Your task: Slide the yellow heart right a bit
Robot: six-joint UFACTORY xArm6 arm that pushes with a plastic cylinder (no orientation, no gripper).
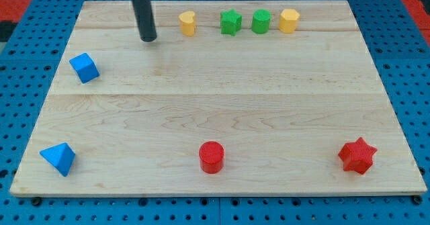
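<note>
The yellow heart [187,23] stands near the view's top, left of centre, on the wooden board [215,111]. My tip [148,39] rests on the board a short way to the left of the heart and slightly below it, not touching it. To the heart's right stand a green star [230,21], a green cylinder and a yellow hexagon-like block [288,20] in a row.
A blue cube [84,68] sits at the left. A blue wedge-like block [58,159] is at the bottom left. A red cylinder [211,157] is at the bottom centre and a red star [357,156] at the bottom right.
</note>
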